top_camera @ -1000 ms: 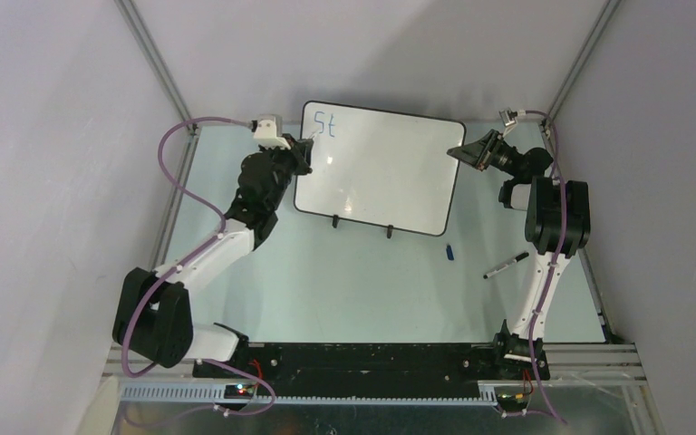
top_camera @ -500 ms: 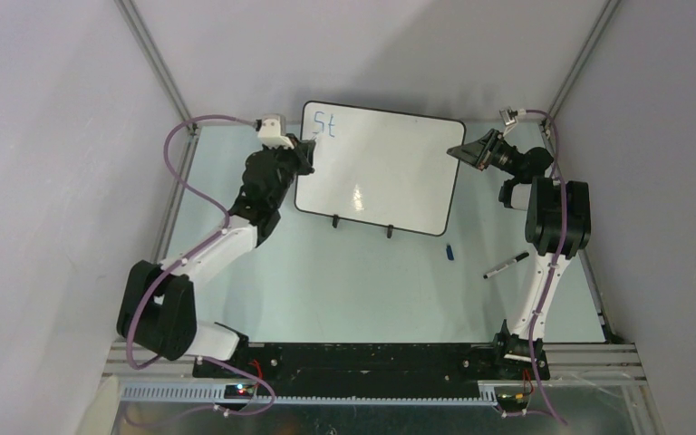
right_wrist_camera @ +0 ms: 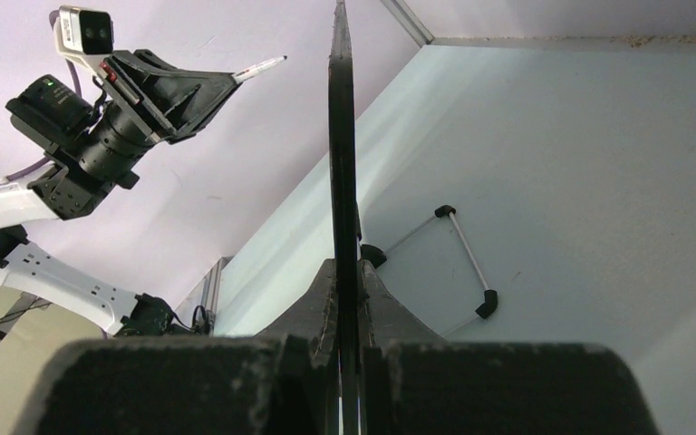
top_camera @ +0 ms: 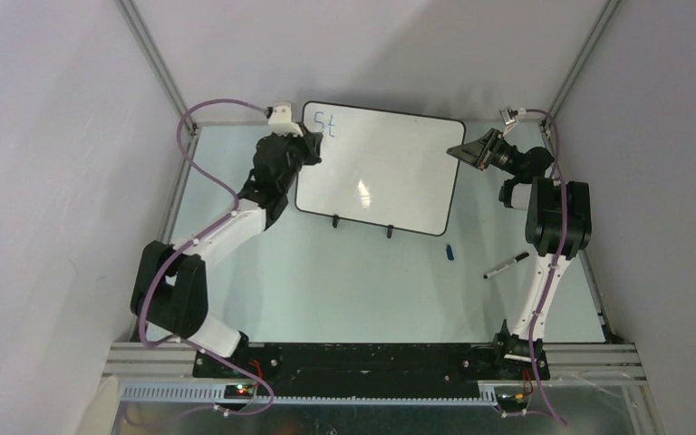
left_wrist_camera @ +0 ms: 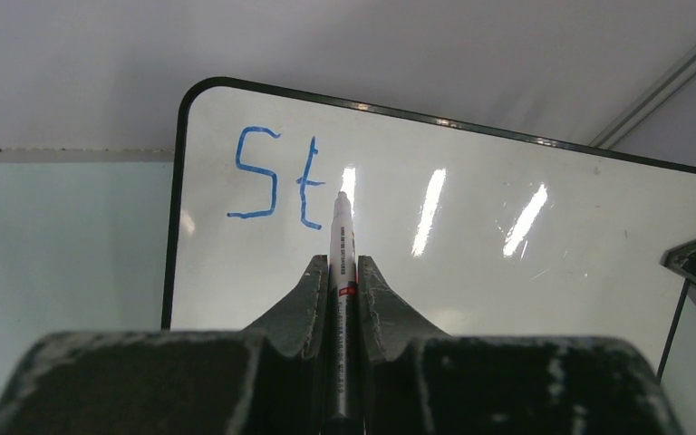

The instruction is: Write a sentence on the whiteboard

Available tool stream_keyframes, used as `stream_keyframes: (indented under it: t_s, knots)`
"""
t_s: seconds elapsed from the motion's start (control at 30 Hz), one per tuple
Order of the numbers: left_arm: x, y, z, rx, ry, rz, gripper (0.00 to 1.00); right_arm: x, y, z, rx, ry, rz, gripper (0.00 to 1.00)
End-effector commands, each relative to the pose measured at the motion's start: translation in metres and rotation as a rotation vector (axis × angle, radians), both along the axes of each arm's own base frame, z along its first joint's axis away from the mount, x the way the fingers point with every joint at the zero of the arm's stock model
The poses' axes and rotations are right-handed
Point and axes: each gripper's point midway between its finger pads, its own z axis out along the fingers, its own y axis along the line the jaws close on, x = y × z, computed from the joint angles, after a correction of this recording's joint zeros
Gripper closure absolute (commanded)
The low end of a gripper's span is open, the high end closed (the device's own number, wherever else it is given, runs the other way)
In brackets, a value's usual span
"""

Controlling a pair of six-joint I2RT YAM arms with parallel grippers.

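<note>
- Pinching a marker [left_wrist_camera: 342, 227] between the pressed-together fingers of the left tool [left_wrist_camera: 343, 268], tip aimed just right of the "t" and, seen from the right wrist, held off the surface.
- Gripping the right edge of the board [left_wrist_camera: 507, 272] edge-on in the right tool [right_wrist_camera: 344, 272], fingers closed on the rim.
- Propped on two black feet [top_camera: 333, 220] at the far side of the counter [top_camera: 344, 290], between the two arms.
- Of the sentence [left_wrist_camera: 276, 177], only "St" down so far, in blue, at the top-left corner.
- Judged barely begun: remaining letters of the first word and all later words left to write, most of the board bare.
- Near the right arm, a second marker [top_camera: 506, 265] and a blue cap [top_camera: 449, 252], apart from the board.
</note>
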Motion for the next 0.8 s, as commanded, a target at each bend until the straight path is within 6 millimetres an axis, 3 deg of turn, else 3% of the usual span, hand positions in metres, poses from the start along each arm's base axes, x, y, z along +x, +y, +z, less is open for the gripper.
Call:
stream_keyframes:
  t_s: [0.0, 0.43, 0.77]
  knots:
    - [0.005, -0.013, 0.011, 0.018, -0.012, -0.035, 0.99, -0.007, 0.0, 0.03, -0.001, -0.07, -0.003, 1.0]
    - [0.019, -0.029, -0.01, 0.108, 0.086, -0.028, 1.0, -0.007, 0.0, 0.031, -0.001, -0.07, -0.003, 1.0]
    - [0.026, -0.026, -0.009, 0.135, 0.084, 0.006, 1.0, -0.007, -0.001, 0.033, -0.001, -0.073, -0.004, 1.0]
